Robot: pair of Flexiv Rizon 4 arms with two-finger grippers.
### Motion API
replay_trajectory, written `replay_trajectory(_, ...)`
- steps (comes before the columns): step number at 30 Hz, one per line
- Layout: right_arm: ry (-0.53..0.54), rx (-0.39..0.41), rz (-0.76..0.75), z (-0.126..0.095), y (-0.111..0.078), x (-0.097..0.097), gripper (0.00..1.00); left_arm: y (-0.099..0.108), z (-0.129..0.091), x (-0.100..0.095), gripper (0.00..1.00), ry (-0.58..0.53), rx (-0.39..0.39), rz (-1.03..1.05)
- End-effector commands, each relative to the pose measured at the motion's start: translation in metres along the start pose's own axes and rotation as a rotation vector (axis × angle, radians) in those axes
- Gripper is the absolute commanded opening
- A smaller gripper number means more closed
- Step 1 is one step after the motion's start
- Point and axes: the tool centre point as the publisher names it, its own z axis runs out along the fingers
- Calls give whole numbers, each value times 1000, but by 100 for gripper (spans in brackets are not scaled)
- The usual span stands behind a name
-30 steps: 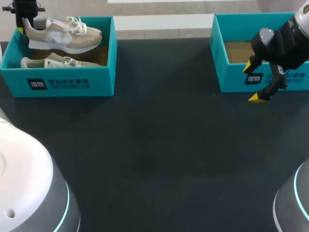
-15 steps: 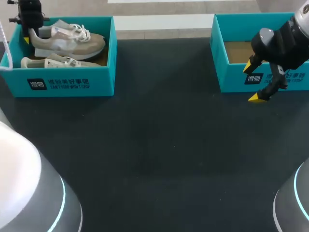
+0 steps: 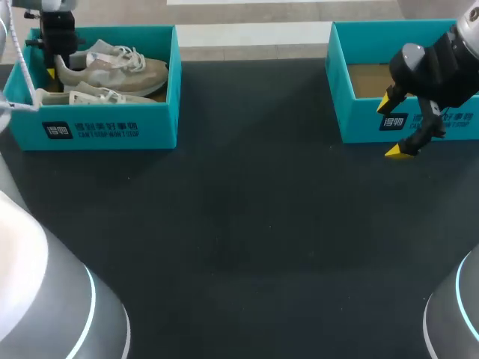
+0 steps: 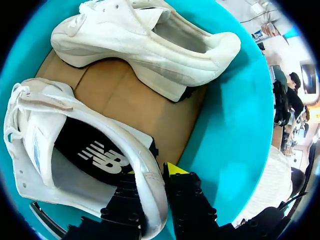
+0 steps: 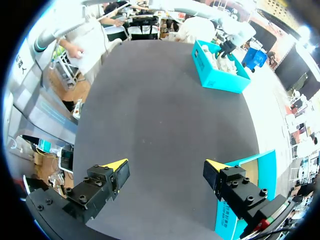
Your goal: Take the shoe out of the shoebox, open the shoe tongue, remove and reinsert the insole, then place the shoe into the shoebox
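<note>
Head view: left gripper [image 3: 56, 69] at the shoebox [image 3: 105, 123] far-left corner, on the heel of the shoe [image 3: 123, 71], which lies inside beside a second shoe [image 3: 86, 96]. Right gripper [image 3: 397, 126] spread, empty, by the right box [image 3: 359, 120].
Left wrist view: jaws pinch the heel collar, one finger inside, one outside. Thin grip, so on lifting the shoe could swing, slip or catch the wall.
Right wrist view: fingers wide apart over the table [image 5: 165, 100].

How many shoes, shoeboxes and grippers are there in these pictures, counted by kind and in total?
Shoes: 2, the gripped shoe and the loose shoe, both in the left shoebox.
Shoeboxes: 2, the left shoebox and the right shoebox.
Grippers: 2, the left gripper and the right gripper.
Total: 6.
</note>
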Motion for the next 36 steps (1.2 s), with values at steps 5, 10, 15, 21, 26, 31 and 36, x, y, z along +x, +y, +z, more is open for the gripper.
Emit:
replay_trajectory(5,3,3,1,1,1,-2,100,8,3,-7,92,-1,25,26)
replay_trajectory(10,3,3,1,1,1,-2,100,6,-13,-2,100,-44,23,48)
replay_trajectory(15,3,3,1,1,1,-2,100,0,-36,3,100,-113,16,80)
replay_trajectory(21,3,3,1,1,1,-2,100,-19,-67,9,100,-194,-20,171)
replay_trajectory(26,3,3,1,1,1,-2,100,-41,-79,18,100,-228,-79,265)
replay_trajectory(31,3,3,1,1,1,-2,100,-63,-92,32,100,-226,-157,471)
replay_trajectory(36,3,3,1,1,1,-2,100,-65,-96,33,100,-184,-221,519)
